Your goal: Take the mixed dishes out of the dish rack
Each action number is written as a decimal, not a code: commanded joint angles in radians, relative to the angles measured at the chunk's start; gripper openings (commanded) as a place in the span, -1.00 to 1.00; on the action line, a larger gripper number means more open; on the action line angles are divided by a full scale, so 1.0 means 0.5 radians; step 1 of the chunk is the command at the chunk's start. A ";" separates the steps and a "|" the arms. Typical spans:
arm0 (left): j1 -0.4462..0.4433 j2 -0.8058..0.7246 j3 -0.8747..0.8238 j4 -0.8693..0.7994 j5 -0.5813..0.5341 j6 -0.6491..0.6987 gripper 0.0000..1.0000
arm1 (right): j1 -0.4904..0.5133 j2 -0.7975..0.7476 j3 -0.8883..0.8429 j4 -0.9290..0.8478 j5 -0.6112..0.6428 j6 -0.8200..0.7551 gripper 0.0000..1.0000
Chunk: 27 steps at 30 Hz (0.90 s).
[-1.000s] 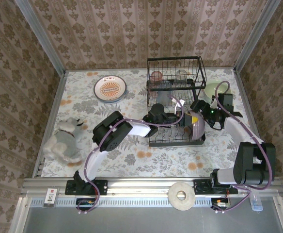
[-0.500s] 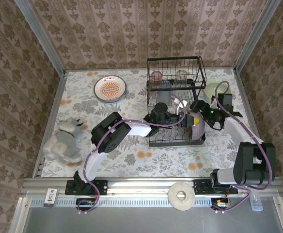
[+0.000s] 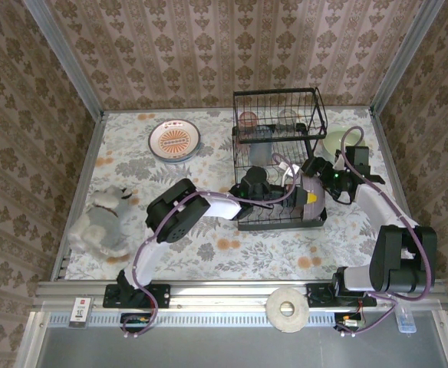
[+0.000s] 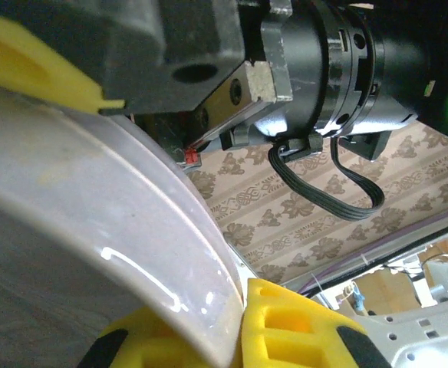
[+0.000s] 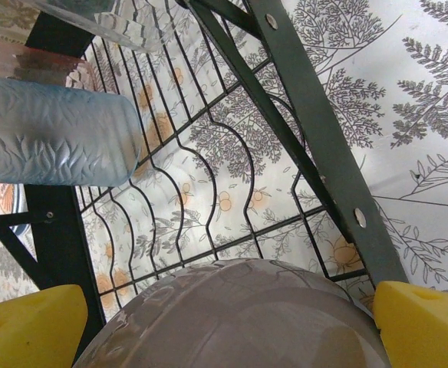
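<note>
Left gripper [image 4: 193, 203] is pinched shut on the rim of the lilac bowl [image 4: 70, 215], low in the dish rack [image 3: 279, 100], with the right gripper [image 5: 228, 322] spread wide astride it opposite, so lift slowly and level, clear of the wires.

A black wire two-tier dish rack [image 3: 274, 225] stands upright. A lilac round bowl [image 3: 313, 201] is tipped on edge at the rack's front right corner. A pinkish glass tumbler [image 3: 248, 120] sits on its upper shelf. A round plate with an orange centre [image 3: 175, 139] lies flat, well left of the rack. A cream-green bowl [image 3: 333, 144] rests just beside its right side.
</note>
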<state>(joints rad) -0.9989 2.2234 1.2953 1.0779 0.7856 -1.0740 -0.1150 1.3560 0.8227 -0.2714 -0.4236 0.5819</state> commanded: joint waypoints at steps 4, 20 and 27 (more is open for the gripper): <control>0.033 -0.067 -0.019 0.449 0.177 0.274 -1.00 | 0.020 -0.139 0.054 -0.273 0.161 -0.147 0.97; -0.023 -0.010 -0.062 0.457 0.377 1.198 -1.00 | -0.206 -0.633 -0.077 -0.397 0.440 0.095 0.99; -0.102 -0.041 -0.111 0.463 0.184 1.558 -1.00 | -0.345 -0.836 -0.364 -0.423 0.299 0.238 0.83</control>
<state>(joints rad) -1.0172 2.2406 1.2228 1.1454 0.8871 -0.5163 -0.2798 0.9588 0.6857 -0.4427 -0.2291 0.6533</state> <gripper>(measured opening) 0.084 0.923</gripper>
